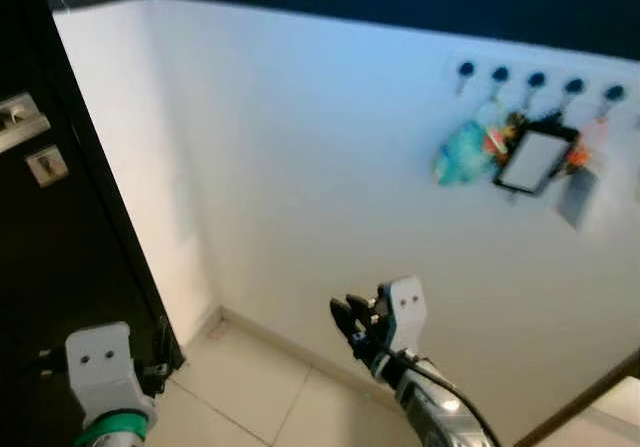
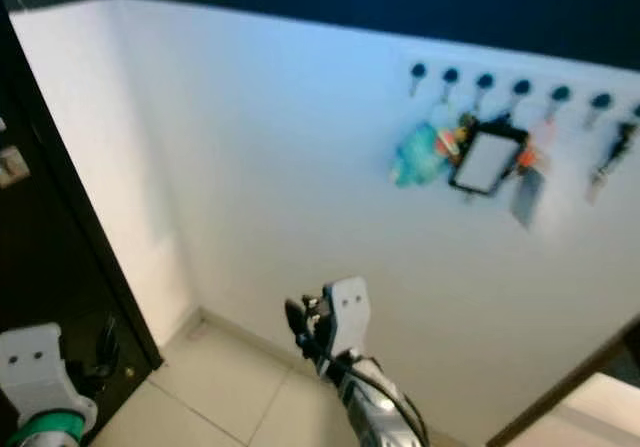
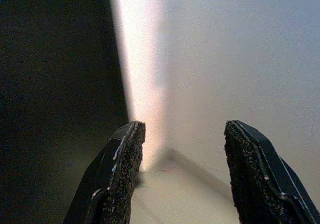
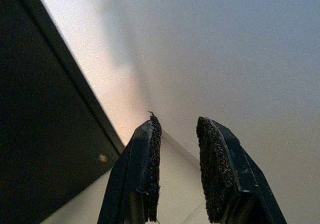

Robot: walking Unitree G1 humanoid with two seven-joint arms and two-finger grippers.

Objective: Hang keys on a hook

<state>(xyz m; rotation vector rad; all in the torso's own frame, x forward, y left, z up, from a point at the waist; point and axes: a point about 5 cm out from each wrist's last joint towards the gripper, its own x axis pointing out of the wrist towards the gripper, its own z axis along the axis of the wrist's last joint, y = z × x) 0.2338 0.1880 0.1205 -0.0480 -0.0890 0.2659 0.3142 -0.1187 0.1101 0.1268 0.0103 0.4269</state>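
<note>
Hanging straight down from the hook row (image 1: 537, 77) high on the wall (image 1: 300, 147), keys (image 1: 520, 152) stay well apart from the empty right gripper (image 4: 177, 134), jaws narrowly parted; left gripper (image 3: 182, 154) gapes wide

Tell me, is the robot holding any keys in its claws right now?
No. Both are empty: the left gripper is wide open, and the right gripper has a bare gap between its fingers. Keys and tags hang on the wall hooks.
</note>
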